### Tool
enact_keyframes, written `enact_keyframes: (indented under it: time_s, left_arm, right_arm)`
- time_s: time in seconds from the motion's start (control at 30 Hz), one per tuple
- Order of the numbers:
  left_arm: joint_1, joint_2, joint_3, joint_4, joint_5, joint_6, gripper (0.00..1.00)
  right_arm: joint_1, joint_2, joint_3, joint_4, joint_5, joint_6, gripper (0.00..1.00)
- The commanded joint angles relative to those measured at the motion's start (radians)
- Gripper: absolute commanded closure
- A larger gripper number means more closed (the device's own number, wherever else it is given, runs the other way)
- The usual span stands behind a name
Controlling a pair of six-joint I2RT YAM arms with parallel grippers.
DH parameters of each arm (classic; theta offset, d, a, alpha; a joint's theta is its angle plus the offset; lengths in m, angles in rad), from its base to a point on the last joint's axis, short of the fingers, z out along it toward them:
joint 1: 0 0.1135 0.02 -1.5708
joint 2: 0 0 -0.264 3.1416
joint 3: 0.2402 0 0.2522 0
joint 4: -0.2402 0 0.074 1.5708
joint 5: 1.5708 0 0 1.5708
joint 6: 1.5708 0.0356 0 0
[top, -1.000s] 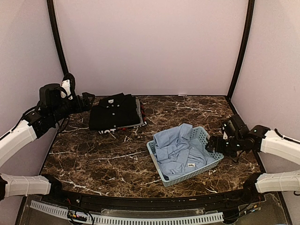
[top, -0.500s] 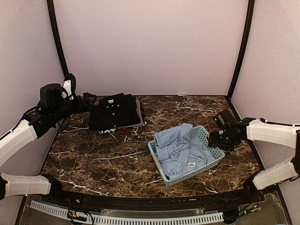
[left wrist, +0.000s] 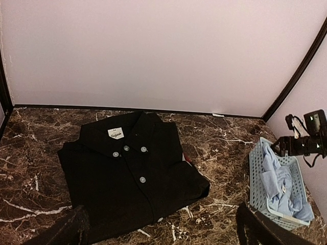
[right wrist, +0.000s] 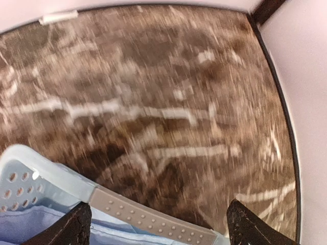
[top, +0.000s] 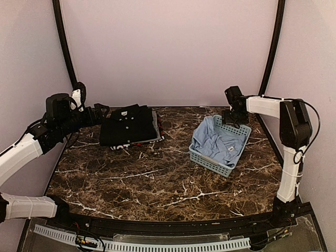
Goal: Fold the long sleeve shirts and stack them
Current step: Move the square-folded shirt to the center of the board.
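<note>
The black shirt (top: 128,126) lies folded, collar to the back, at the back left of the table; it also shows in the left wrist view (left wrist: 127,173). My left gripper (top: 100,113) is open and empty just left of it, fingers wide apart (left wrist: 159,214). The light blue shirt (top: 218,139) lies crumpled in the pale blue basket (top: 210,160) at the back right, its white label (top: 229,148) showing. My right gripper (top: 233,116) is open at the basket's far rim (right wrist: 153,217), which crosses between its fingers (right wrist: 159,209). Blue cloth (right wrist: 30,229) shows below.
A sliver of red and grey cloth (top: 157,126) sticks out from under the black shirt's right side. The basket also shows in the left wrist view (left wrist: 254,168). Black frame posts (top: 270,52) stand at the back corners, with walls close on both sides.
My right arm swung from the front right to the back right. The basket with the light blue shirt moved back and right with it and turned. My left arm barely moved.
</note>
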Motion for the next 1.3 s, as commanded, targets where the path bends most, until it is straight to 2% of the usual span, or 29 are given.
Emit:
enact_keyframes:
  time_s: [0.0,0.1,0.17,0.27,0.5,0.67,0.83,1.0,1.13,1.27]
  left_arm:
    - [0.004,0.032,0.013,0.001,0.012,-0.003,0.01]
    - [0.003,0.053,0.028,-0.017,0.013,-0.001,0.01]
    - [0.003,0.060,0.032,-0.027,0.012,0.001,0.01]
    - [0.003,0.061,0.029,-0.031,0.005,0.002,0.01]
    - [0.003,0.061,0.025,-0.023,0.012,-0.003,0.01]
    - [0.003,0.076,0.021,-0.017,0.049,-0.013,0.01]
    - [0.003,0.112,0.021,-0.017,0.027,-0.034,0.01]
    - [-0.005,0.212,0.047,-0.012,0.035,-0.043,0.01]
    - [-0.058,0.339,0.132,-0.028,-0.028,-0.011,0.01]
    - [-0.146,0.528,0.317,-0.072,-0.130,0.043,0.01]
  right_arm:
    - [0.003,0.200,0.365,0.036,0.052,-0.187,0.10]
    - [0.059,0.252,0.493,0.011,0.066,-0.241,0.08]
    - [0.101,0.216,0.462,0.027,0.093,-0.253,0.06]
    - [0.136,0.092,0.335,0.005,0.140,-0.191,0.03]
    - [0.112,-0.165,-0.044,-0.059,0.137,-0.004,0.03]
    - [0.054,-0.245,-0.214,-0.026,0.067,0.019,0.09]
    - [0.002,-0.208,-0.259,0.034,-0.019,0.008,0.22]
    - [-0.026,-0.174,-0.244,0.021,0.054,-0.015,0.33]
    - [-0.088,-0.181,-0.242,0.007,0.102,-0.039,0.40]
    - [-0.143,-0.190,-0.231,0.005,0.116,-0.065,0.43]
